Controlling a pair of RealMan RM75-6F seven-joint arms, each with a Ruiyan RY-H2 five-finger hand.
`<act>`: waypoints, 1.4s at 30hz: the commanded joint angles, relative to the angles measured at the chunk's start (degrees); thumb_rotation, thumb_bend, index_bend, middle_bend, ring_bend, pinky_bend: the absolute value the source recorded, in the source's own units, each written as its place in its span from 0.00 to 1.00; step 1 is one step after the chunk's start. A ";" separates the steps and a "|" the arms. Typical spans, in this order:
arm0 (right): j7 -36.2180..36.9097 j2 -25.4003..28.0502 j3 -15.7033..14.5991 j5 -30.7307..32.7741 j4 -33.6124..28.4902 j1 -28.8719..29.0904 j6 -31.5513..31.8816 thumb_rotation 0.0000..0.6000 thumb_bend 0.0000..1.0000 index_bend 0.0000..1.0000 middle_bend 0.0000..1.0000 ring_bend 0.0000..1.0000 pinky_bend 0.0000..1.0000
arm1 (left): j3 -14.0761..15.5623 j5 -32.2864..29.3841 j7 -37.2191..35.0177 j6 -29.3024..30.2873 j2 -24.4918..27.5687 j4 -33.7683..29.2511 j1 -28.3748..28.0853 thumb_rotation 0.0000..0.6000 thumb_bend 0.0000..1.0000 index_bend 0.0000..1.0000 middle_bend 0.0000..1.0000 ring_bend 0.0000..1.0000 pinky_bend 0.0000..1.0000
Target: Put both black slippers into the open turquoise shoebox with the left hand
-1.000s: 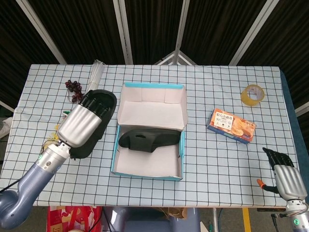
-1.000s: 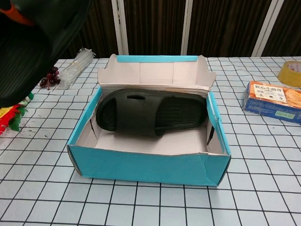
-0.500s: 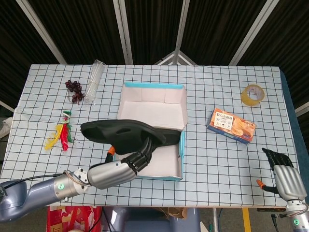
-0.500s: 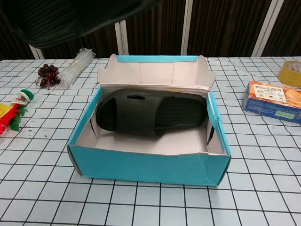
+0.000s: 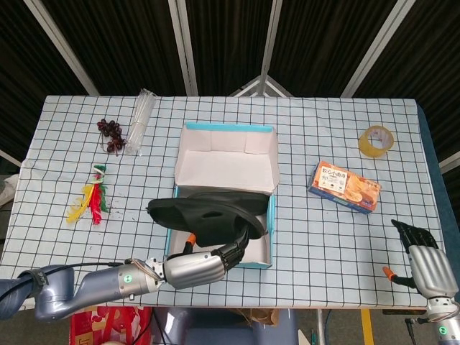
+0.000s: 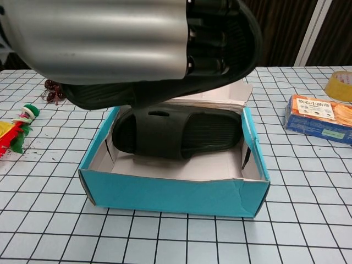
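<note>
The open turquoise shoebox (image 5: 270, 215) (image 6: 170, 195) stands mid-table. One black slipper (image 6: 181, 135) lies flat inside it, along the back. My left hand (image 5: 201, 266) (image 6: 110, 38) holds the second black slipper (image 5: 208, 215) (image 6: 110, 98) in the air above the box's front half. In the head view the held slipper hides the one inside. In the chest view the hand fills the upper left and covers the box's back flap. My right hand (image 5: 422, 260) rests at the table's near right corner, holding nothing.
An orange cracker box (image 5: 345, 187) (image 6: 322, 118) and a tape roll (image 5: 376, 140) (image 6: 341, 85) lie right of the shoebox. Dark grapes (image 5: 111, 133), a bundle of clear straws (image 5: 140, 115) and a red-yellow feather toy (image 5: 90, 201) (image 6: 16, 129) lie to the left.
My left hand has carried the second slipper from the table's left side rightward until it hangs over the shoebox. The right hand has not moved.
</note>
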 commanded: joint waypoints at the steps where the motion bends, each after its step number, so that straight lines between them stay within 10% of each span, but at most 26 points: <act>1: 0.03 0.01 -0.01 0.04 0.05 0.06 -0.16 1.00 0.24 0.10 0.13 0.12 0.09 | -1.26 -1.61 -0.71 -1.41 -1.96 0.38 0.58 1.00 0.50 0.58 0.67 0.20 0.19; 42: 0.66 0.10 -0.09 -0.02 0.45 0.22 -0.56 1.00 0.24 0.10 0.13 0.12 0.09 | -6.23 -6.58 -3.05 -20.65 -5.49 3.61 -6.86 1.00 0.51 0.58 0.66 0.20 0.19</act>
